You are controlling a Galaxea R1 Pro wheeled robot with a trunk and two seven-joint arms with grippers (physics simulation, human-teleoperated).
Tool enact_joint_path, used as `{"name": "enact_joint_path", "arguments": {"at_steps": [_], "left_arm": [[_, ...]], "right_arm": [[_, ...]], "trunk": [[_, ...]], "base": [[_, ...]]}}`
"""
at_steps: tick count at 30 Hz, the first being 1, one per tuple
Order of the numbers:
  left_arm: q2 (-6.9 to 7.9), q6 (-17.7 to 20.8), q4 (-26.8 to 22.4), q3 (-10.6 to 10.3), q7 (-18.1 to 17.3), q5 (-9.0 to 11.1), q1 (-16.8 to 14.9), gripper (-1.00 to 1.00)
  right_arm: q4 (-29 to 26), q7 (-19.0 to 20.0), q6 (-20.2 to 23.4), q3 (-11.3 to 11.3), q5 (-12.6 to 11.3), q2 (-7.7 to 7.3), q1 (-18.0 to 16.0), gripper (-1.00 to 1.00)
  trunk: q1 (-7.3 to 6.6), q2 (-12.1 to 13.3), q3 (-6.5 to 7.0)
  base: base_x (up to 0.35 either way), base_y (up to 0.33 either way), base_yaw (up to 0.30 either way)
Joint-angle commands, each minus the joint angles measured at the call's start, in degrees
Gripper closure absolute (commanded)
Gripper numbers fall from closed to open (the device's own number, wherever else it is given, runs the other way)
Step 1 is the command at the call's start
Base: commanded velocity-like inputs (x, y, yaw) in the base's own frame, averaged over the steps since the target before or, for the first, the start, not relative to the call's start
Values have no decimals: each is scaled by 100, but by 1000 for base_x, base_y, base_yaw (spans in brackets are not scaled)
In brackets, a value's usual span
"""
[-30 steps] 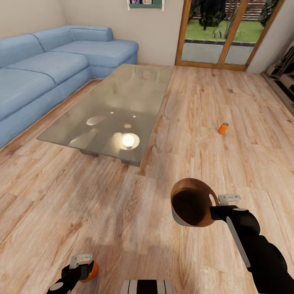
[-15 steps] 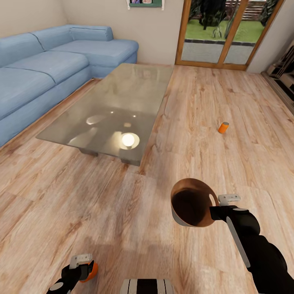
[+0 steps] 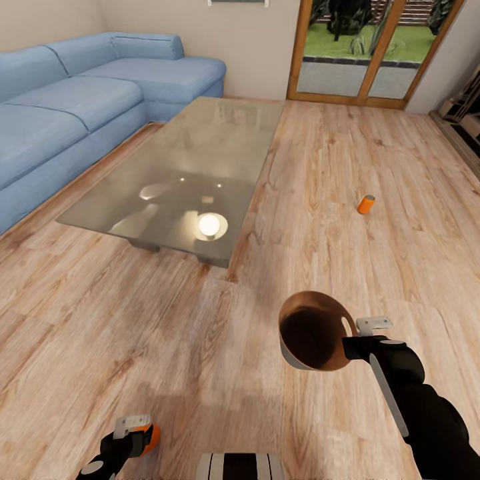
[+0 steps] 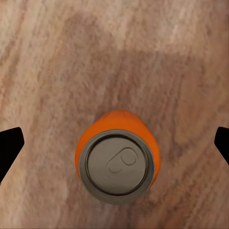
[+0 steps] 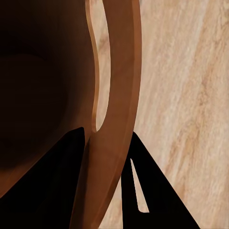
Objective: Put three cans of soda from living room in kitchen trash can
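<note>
An orange can of soda (image 4: 118,160) stands upright on the wood floor, silver top facing the left wrist view. My left gripper (image 4: 114,148) is open around it, fingertips wide of both sides. In the head view that can (image 3: 151,437) and the left gripper (image 3: 140,435) sit at the bottom left. My right gripper (image 3: 353,337) is shut on the rim of the tash can (image 3: 313,330), held tilted above the floor with its brown inside showing; in the right wrist view the rim (image 5: 114,95) runs between the fingers. Another orange can (image 3: 365,203) stands on the floor far right.
A glass coffee table (image 3: 200,153) stands ahead on the left, with a blue sectional sofa (image 3: 67,113) behind it. Glass doors (image 3: 360,53) close the far wall, and low shelving (image 3: 467,113) lines the right edge. Open plank floor lies between me and the far can.
The whole head view has shifted: the wall picture slid out at the top and the room moved slightly. Both arms keep their poses.
</note>
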Motion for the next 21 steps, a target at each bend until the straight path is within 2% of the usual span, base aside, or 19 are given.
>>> {"name": "enact_joint_path", "arguments": {"at_steps": [1, 10, 21], "left_arm": [[0, 0, 0, 0, 0, 1, 0, -100], [0, 0, 1, -2, 0, 1, 0, -100], [0, -2, 0, -1, 0, 2, 0, -100]], "right_arm": [[-3, 4, -2, 3, -43, 0, -2, 100], [-5, 2, -2, 3, -43, 0, -4, 100], [-7, 0, -2, 3, -43, 0, -6, 100]], "trunk": [[-1, 0, -9], [-1, 0, -83], [-1, 0, -92]], "base": [[0, 0, 0], [0, 0, 0], [0, 0, 0]]}}
